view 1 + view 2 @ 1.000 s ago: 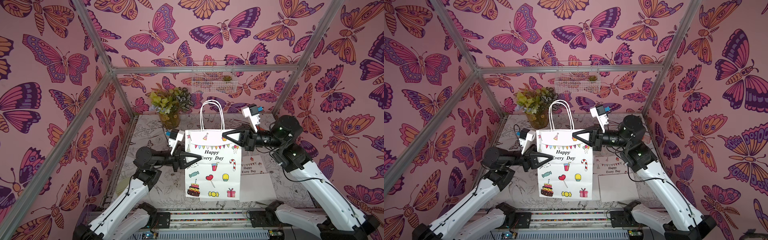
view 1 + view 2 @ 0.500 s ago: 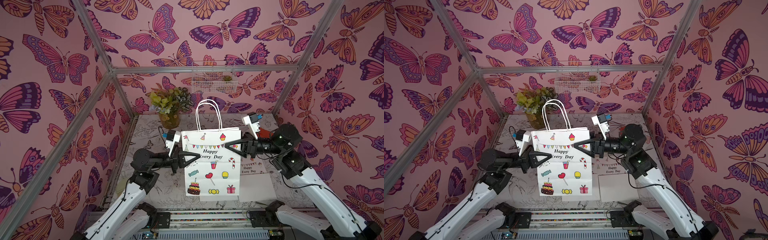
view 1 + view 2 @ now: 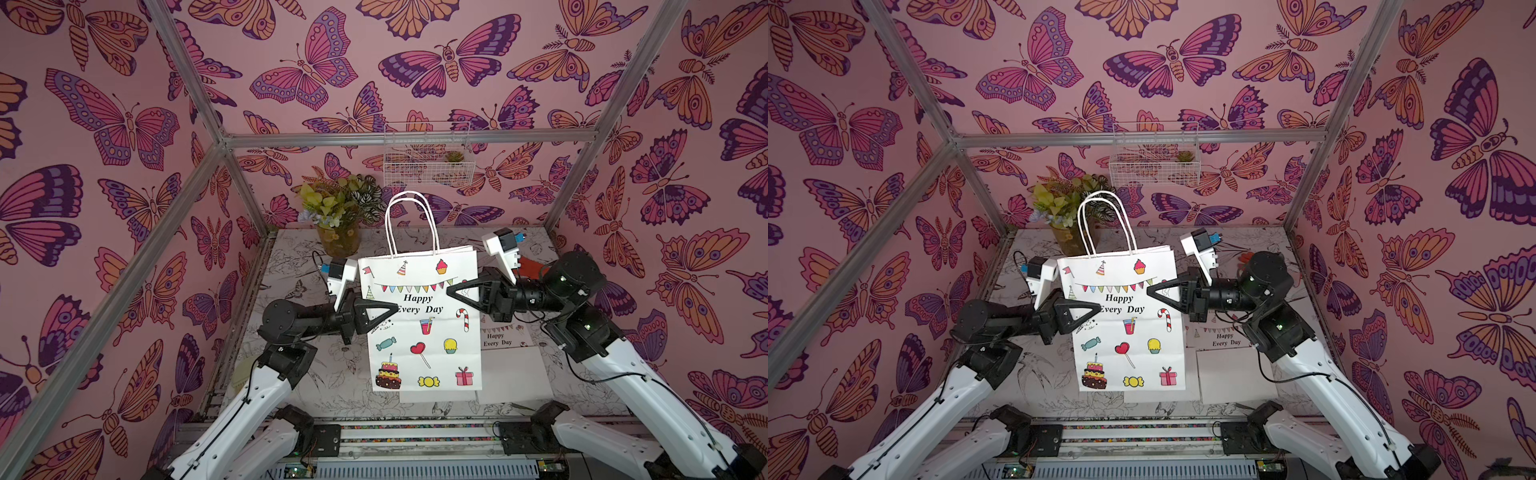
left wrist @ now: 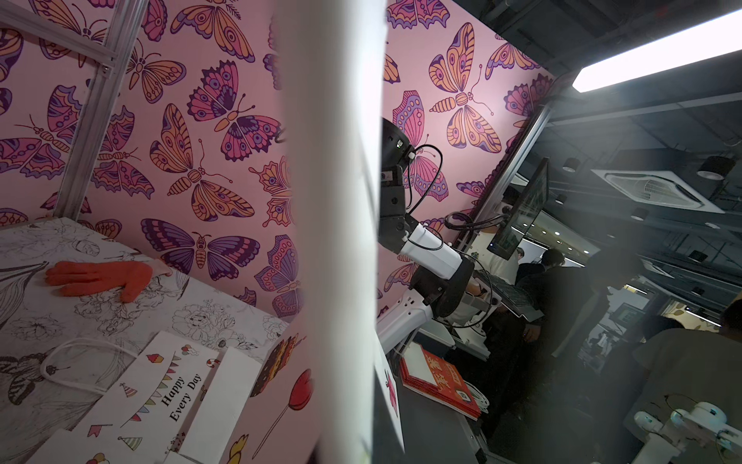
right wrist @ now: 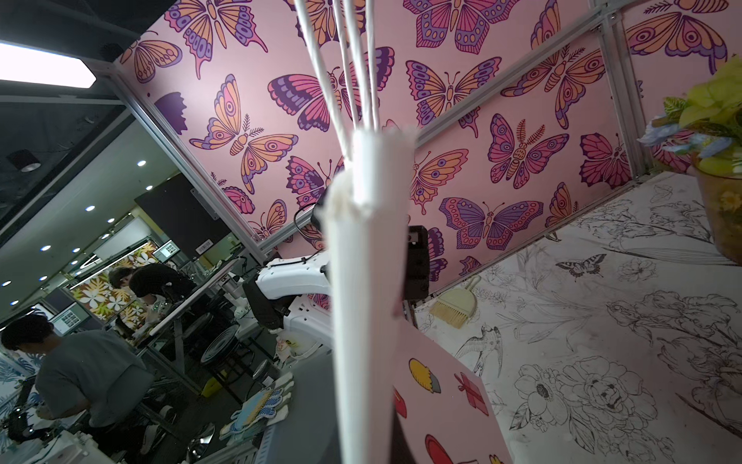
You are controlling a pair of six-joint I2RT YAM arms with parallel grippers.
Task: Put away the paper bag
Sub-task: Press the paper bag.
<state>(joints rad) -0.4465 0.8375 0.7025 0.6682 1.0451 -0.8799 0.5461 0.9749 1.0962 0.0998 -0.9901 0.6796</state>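
Observation:
A white paper bag (image 3: 424, 332) (image 3: 1129, 328) printed "Happy Every Day" hangs upright above the table, flattened, its rope handles pointing up. My left gripper (image 3: 395, 309) (image 3: 1096, 308) is shut on its left edge at mid-height. From the other side, my right gripper (image 3: 451, 291) (image 3: 1150, 289) is shut on its right edge, slightly higher. Each wrist view looks along the bag edge-on: it is a blurred white band (image 4: 333, 241) in the left wrist view and a folded edge with handles (image 5: 365, 281) in the right. The fingers themselves are hidden in both wrist views.
A second, like-printed bag (image 3: 505, 357) (image 4: 160, 393) lies flat on the flower-print table. At the back left stands a potted plant (image 3: 338, 224). A wire basket (image 3: 428, 158) hangs on the back wall. A red glove (image 4: 100, 277) and a small brush (image 5: 453, 305) lie on the table.
My right gripper has come off the bag's upper right corner and closed again lower on the right edge. The bag has shifted slightly left. The left gripper has barely moved.

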